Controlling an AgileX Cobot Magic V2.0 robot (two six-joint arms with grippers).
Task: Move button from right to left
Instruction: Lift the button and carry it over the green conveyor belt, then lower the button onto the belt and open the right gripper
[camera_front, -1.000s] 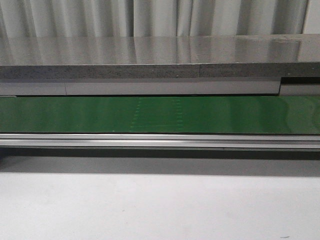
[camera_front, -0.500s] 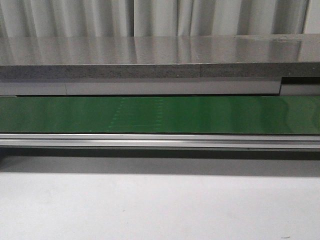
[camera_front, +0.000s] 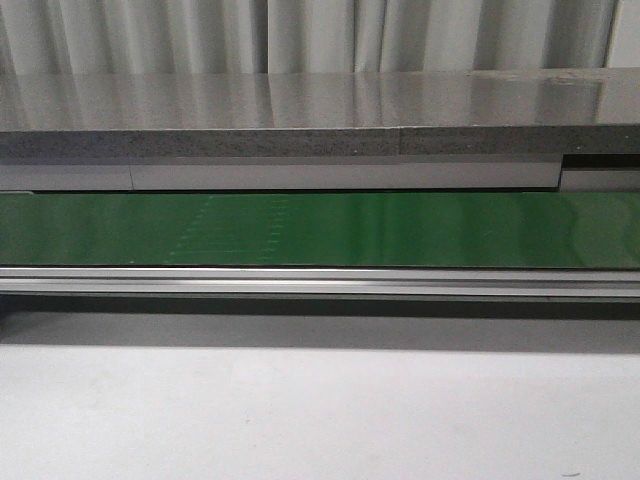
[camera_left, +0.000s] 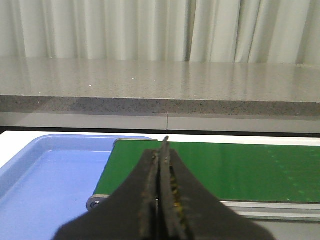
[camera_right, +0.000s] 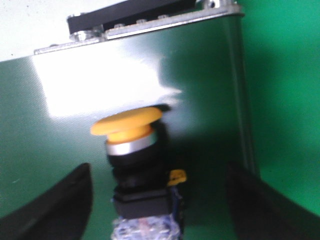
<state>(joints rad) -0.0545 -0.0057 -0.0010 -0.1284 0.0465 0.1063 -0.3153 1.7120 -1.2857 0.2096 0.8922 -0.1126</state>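
The button (camera_right: 131, 150) shows only in the right wrist view. It has a yellow-orange mushroom cap, a silver ring and a black body, and it stands on the green belt (camera_right: 55, 155). My right gripper (camera_right: 159, 172) is open, with one dark finger (camera_right: 55, 207) on each side of the button and apart from it. My left gripper (camera_left: 162, 146) is shut and empty, and hangs over the belt's end (camera_left: 240, 170) beside a blue tray (camera_left: 45, 175). Neither gripper nor the button shows in the front view.
The green conveyor belt (camera_front: 400, 230) runs across the front view between a metal rail (camera_front: 320, 280) and a grey stone counter (camera_front: 300, 110). A white table surface (camera_front: 320, 410) lies in front. A black metal bracket (camera_right: 130, 15) sits at the belt's edge.
In the front view a faint pattern of marks on the belt has drifted to the left. Nothing else there has changed.
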